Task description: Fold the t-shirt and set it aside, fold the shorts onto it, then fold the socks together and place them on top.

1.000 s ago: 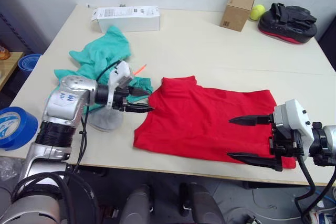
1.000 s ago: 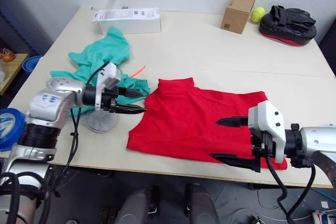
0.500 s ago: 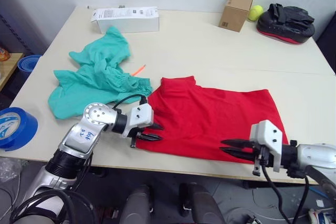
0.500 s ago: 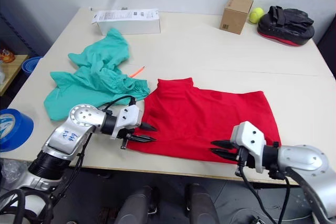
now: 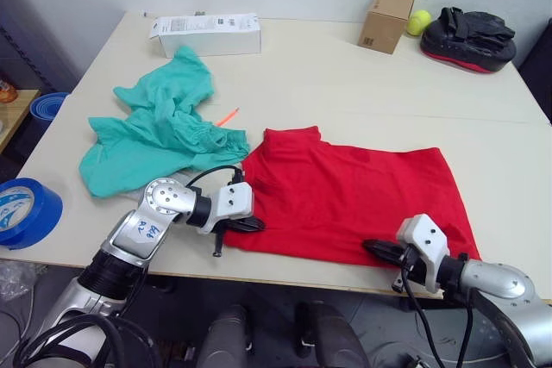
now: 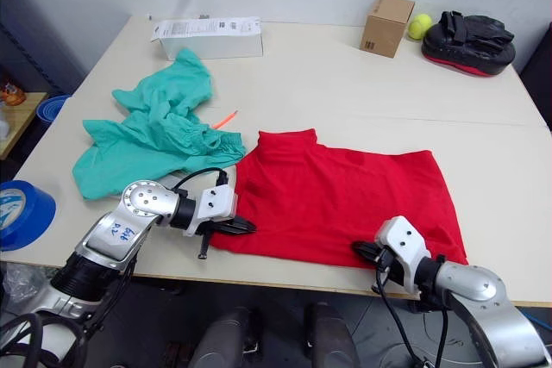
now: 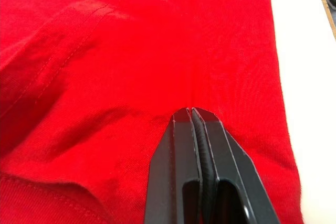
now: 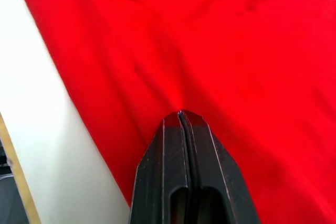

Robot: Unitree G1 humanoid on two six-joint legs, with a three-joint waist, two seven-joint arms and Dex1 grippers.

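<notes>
— Where's the t-shirt point(image 5: 354, 200)?

— Spread flat on the near half of the table point(image 5: 345, 84), its lower hem along the front edge. The shorts point(image 5: 159, 127) lie crumpled to its left, touching its upper left corner.

— And the grippers?

— The left gripper point(image 5: 253, 224) sits at the shirt's near left corner, fingers pressed together with the tips on the red cloth (the left wrist view shows the fabric nearly smooth right there). The right gripper point(image 5: 373, 249) is at the near hem toward the right, closed the same way on the cloth — folds radiate from its tips in its wrist view.

— Anything hard to make out?

— No socks I can identify. Behind, a white box point(image 5: 207, 32), a cardboard box point(image 5: 386, 19), a yellow ball point(image 5: 420, 21) and a black-and-red pad point(image 5: 468, 36); a blue tape roll point(image 5: 21, 210) is cut off at the left edge.
</notes>
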